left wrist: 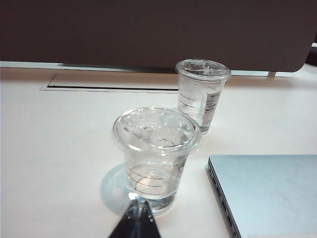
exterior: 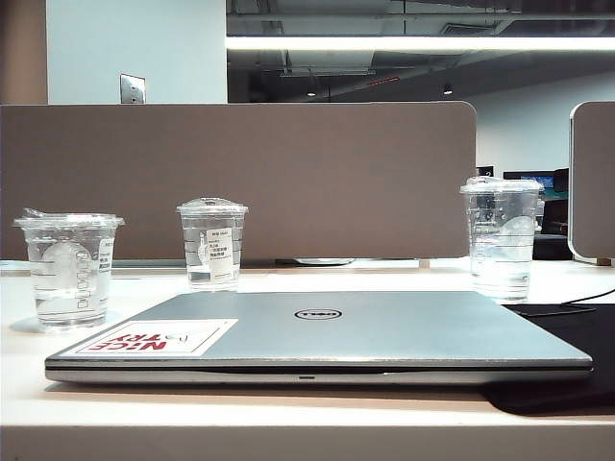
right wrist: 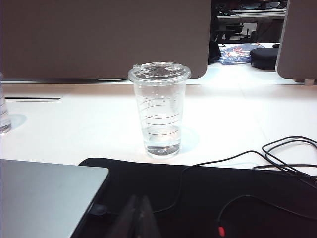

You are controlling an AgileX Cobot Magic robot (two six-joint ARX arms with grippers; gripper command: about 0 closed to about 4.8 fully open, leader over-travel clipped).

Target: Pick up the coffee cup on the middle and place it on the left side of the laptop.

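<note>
Closed silver laptop (exterior: 327, 341) lies flat at the front of the white worktop (exterior: 288, 280), Dell logo up, red-and-white sticker (exterior: 159, 337) on its near-left corner. Coffee cup (exterior: 69, 269) – short, wide, flat clear lid, faint round logo – stands upright on the worktop just left of the laptop, apart from it, a little water in the bottom. In the left wrist view the same cup (left wrist: 156, 158) sits right in front of the left end effector (left wrist: 137, 218), with the laptop's corner (left wrist: 267, 193) beside it. Left end effector: fingers pressed together, nothing between them, tips up near the height of the cup's rim; whether they touch it I can't tell. Domed-lid cup with the white label (exterior: 212, 243) stands behind the laptop's left half, near the brown partition (exterior: 240, 178); the left wrist view shows it (left wrist: 202, 94) beyond the coffee cup, well apart from it. Taller clear cup (exterior: 501, 240) stands at the laptop's back-right corner, upright, lid on. Right wrist view – tall cup (right wrist: 159, 109) on the white surface just past a black mat (right wrist: 208, 193) carrying loose black cables (right wrist: 277, 158); the laptop's edge (right wrist: 49, 198) overlaps the mat. Right end effector (right wrist: 138, 218) hangs over the mat, jaws shut, holding nothing, well short of the tall cup. Neither arm shows in the exterior view.
</note>
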